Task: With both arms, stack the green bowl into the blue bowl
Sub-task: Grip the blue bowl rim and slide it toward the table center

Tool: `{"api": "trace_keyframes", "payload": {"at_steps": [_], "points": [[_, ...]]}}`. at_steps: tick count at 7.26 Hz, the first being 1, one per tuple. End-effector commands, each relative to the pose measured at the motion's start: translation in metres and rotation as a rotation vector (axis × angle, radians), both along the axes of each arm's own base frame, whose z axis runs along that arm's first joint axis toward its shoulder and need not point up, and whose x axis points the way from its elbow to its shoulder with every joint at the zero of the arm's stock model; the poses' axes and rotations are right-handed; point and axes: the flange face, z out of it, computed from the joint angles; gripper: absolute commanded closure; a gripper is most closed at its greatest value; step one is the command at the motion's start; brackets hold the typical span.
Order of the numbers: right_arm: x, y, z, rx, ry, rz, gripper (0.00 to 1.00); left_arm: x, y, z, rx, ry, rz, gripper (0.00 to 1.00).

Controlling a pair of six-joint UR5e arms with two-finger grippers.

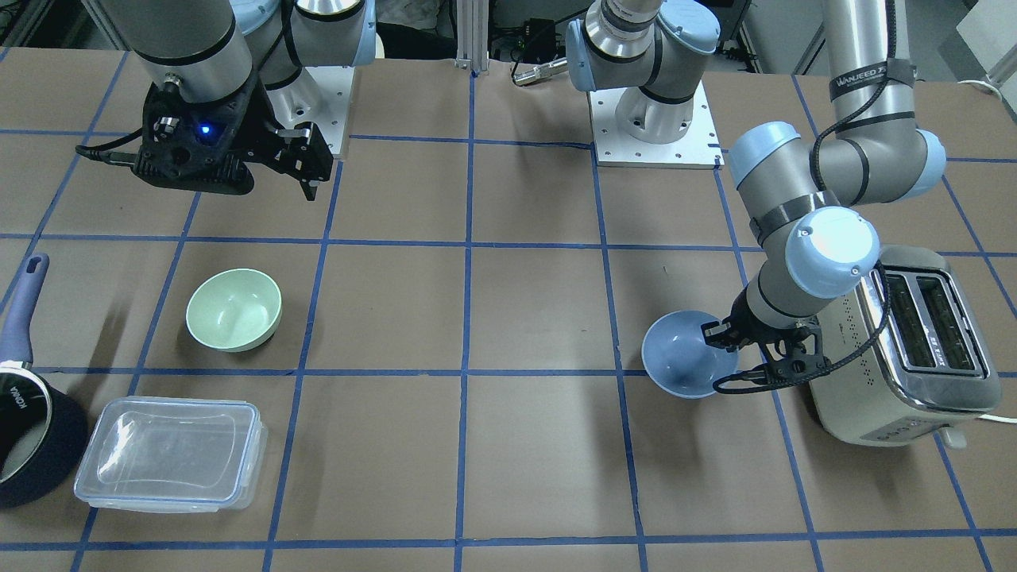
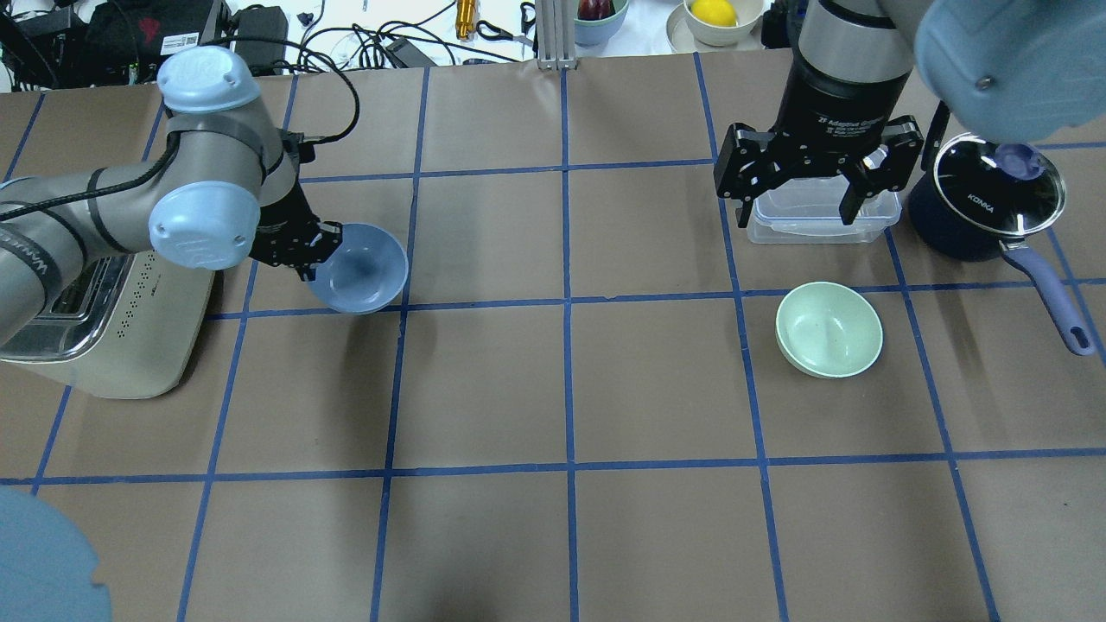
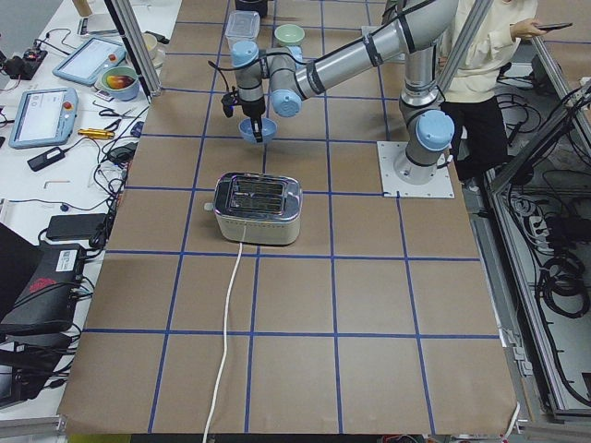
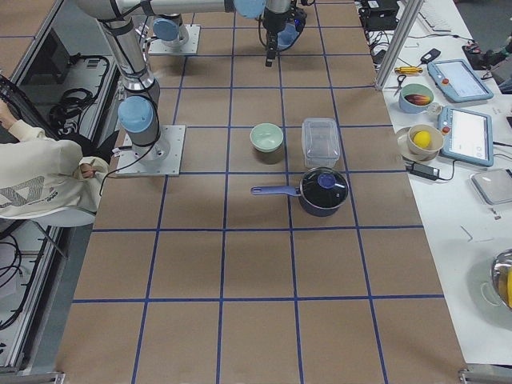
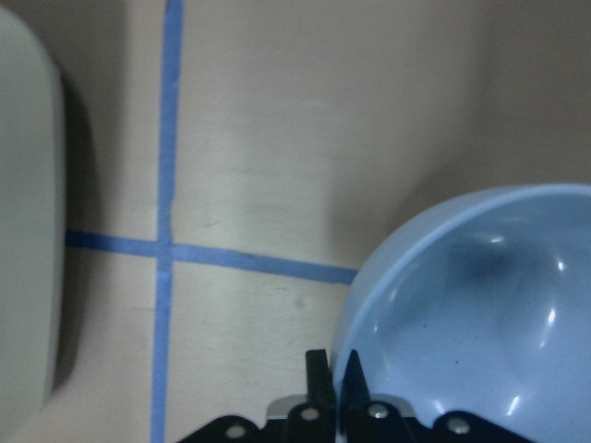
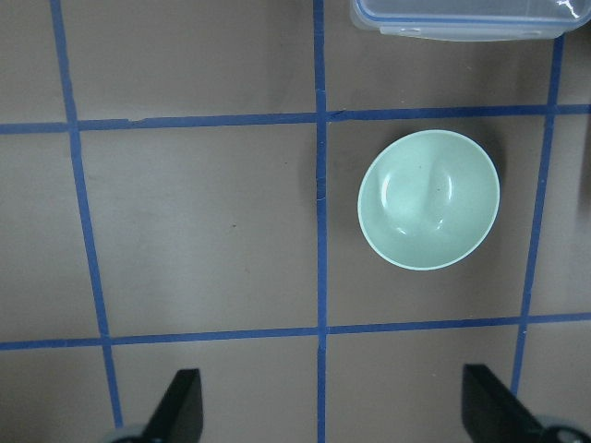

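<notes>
While the left gripper (image 2: 313, 259) works: we've got its fingers nipped shut on the blue bowl (image 2: 363, 268), one inside the rim and one outside, on the toaster (image 2: 104, 345) side. The bowl is tipped and, going by its shadow, looks just clear of the table.
Right gripper (image 2: 795, 207): spread wide with nothing in it, hanging high near the green bowl, on the robot's side of the clear lidded box (image 1: 171, 453).
Green bowl (image 2: 829, 330): upright on the table on the robot's right, untouched, well apart from the blue one.
Step in hand: we read it as bringing the blue bowl toward the middle, ready to receive the green.
Doing it well: a rim pinch is a thin hold, so we'd want a slow, level carry. The base should go down flat in an open square before the fingers let go. The swing should stay clear of the toaster just beside it.
Then: the right side needs the same rim grip on the green bowl, steering round the box and the dark saucepan (image 2: 985, 203).
Surface: the table (image 2: 562, 389) is brown paper with a blue tape grid, flat and matte.
Room: there's a bench with cables, tablets and fruit bowls beyond the table, and a person in a cream top (image 3: 489, 46) by the robot's base.
</notes>
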Motion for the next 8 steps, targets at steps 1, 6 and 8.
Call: {"api": "trace_keyframes", "payload": {"at_steps": [1, 6, 8], "points": [[-0.031, -0.009, 0.0, 0.009, 0.02, -0.008, 0.0, -0.089, 0.01, 0.004, -0.019, 0.135, 0.083, 1.0], [-0.031, -0.008, 0.002, 0.008, 0.021, -0.013, 0.0, -0.19, 0.034, -0.035, 0.044, 0.198, 0.079, 1.0], [-0.031, -0.008, 0.0, 0.009, 0.023, -0.015, 0.0, -0.193, 0.034, -0.045, 0.075, 0.24, 0.084, 1.0]]}}
